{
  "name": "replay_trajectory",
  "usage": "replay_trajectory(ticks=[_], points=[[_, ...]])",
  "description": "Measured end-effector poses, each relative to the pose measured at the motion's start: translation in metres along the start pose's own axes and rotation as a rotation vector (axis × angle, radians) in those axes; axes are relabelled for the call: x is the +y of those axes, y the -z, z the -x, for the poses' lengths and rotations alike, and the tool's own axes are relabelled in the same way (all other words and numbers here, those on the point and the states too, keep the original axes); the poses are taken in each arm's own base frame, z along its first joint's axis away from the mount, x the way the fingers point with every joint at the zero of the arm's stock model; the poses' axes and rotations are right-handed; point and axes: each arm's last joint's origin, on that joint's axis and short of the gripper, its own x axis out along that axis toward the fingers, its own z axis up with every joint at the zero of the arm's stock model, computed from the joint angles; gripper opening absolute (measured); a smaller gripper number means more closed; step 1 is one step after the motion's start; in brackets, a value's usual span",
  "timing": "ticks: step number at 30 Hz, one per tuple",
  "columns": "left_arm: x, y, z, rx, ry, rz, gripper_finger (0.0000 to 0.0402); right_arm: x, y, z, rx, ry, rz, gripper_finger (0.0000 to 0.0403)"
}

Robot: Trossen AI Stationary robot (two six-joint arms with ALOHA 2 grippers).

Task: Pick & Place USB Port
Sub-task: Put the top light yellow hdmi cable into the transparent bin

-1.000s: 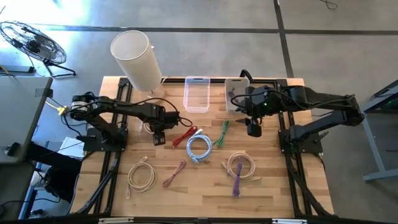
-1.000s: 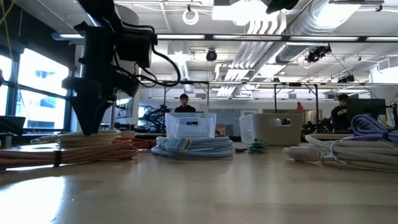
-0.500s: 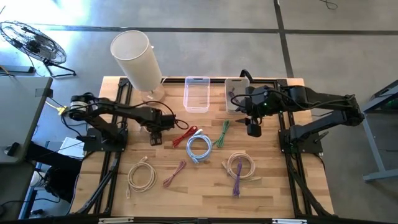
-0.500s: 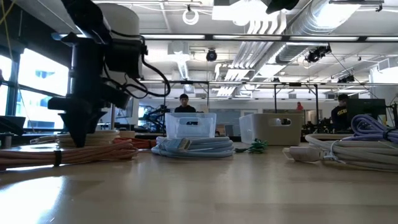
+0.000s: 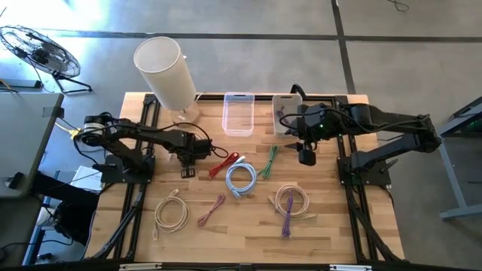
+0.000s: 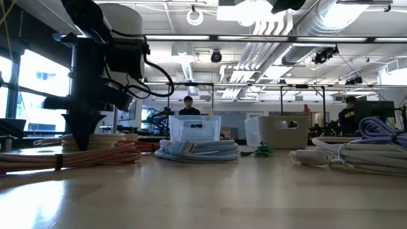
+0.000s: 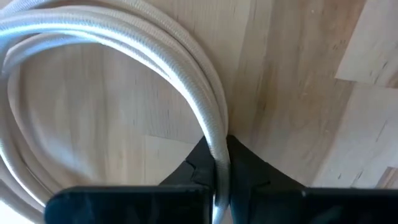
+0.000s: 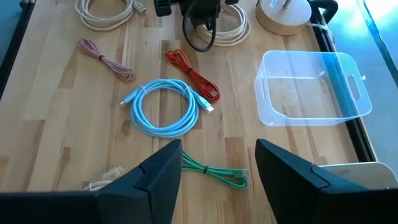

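The white cable (image 7: 112, 56) is between my left jaws: in my left wrist view its coil curves down into the narrow gap between my two dark fingers (image 7: 199, 165), which are closed tight against one strand. The rest of the coil lies flat on the wooden worktop (image 5: 331, 218), fanning away from the jaws. From above, my left gripper (image 5: 187, 156) points down at the worktop, close to the base of the tall white cylinder (image 5: 166, 71). In the low view the left gripper (image 6: 81, 137) stands upright with its tips right at a pale coil.

Just beside my left jaws, toward my right arm, lies the red cable (image 5: 221, 165), and next to that the light blue cable (image 5: 241, 179) in a round coil. Past it is the green cable (image 5: 269, 162). Nearer the front edge lie a cream cable (image 5: 171, 214), a pink cable (image 5: 212, 210) and another cream coil with a purple cable lying on it.

My right gripper (image 5: 306, 156) hangs above the worktop, well apart from the left one, with its jaws spread wide and nothing between them; in my right wrist view the two fingers (image 8: 158, 168) frame the green cable (image 8: 214, 172) below. Behind lies the clear plastic bin (image 5: 239, 114), and beside it a white bin (image 5: 285, 113), close to my right arm.
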Motion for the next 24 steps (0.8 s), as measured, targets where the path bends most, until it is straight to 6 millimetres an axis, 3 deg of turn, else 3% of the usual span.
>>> replay_trajectory(ticks=[5, 11, 18, 24], points=[[-0.005, -0.005, 0.011, -0.045, 0.044, -0.011, 0.0011, 0.0, 0.0, 0.0, 0.0, 0.0, 0.0, 0.0197], [-0.013, -0.016, 0.049, -0.176, 0.093, -0.03, 0.0011, 0.0, 0.0, 0.0, -0.003, 0.012, 0.0, 0.0197], [-0.017, -0.026, 0.111, -0.366, 0.101, -0.041, 0.001, -0.001, -0.001, 0.0, -0.007, 0.015, 0.004, 0.0197], [-0.01, -0.04, 0.172, -0.652, -0.047, -0.021, 0.001, -0.001, -0.001, 0.0, -0.008, 0.015, 0.009, 0.0197]])
